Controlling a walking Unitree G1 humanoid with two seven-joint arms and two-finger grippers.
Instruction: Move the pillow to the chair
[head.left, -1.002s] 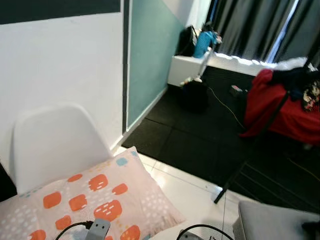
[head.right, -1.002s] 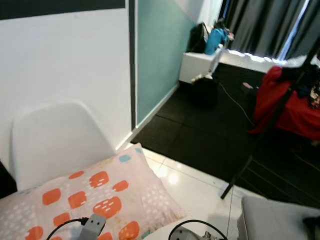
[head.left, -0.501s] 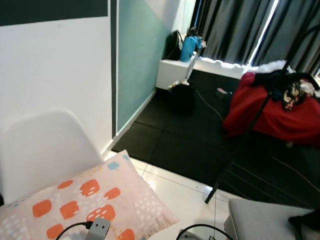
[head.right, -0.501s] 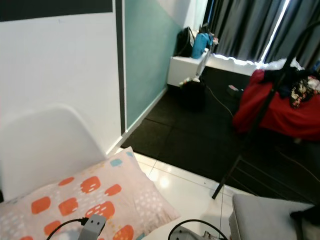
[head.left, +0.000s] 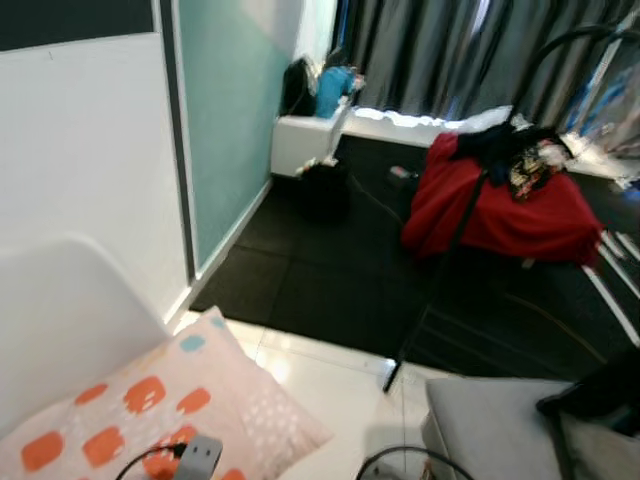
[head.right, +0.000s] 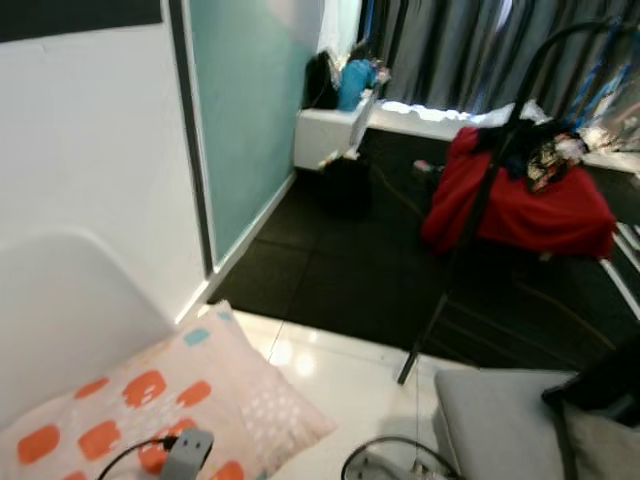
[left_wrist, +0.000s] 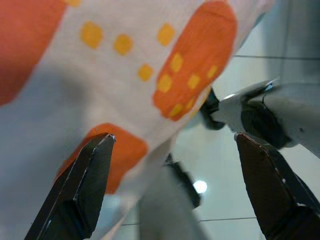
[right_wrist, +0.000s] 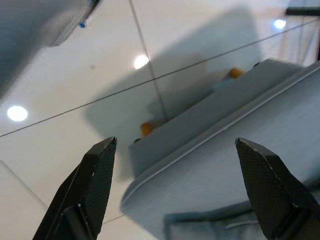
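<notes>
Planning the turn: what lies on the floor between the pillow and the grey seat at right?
Glossy white tile floor, in both eye views, with a thin black stand leg landing on it between pillow and grey seat.

Glossy white tiled floor (head.left: 330, 385) lies open ahead between the white moulded plastic chair (head.left: 60, 320) at left and a grey cushioned seat (head.left: 490, 430) at right; a thin black stand leg (head.left: 415, 330) crosses the gap.
</notes>
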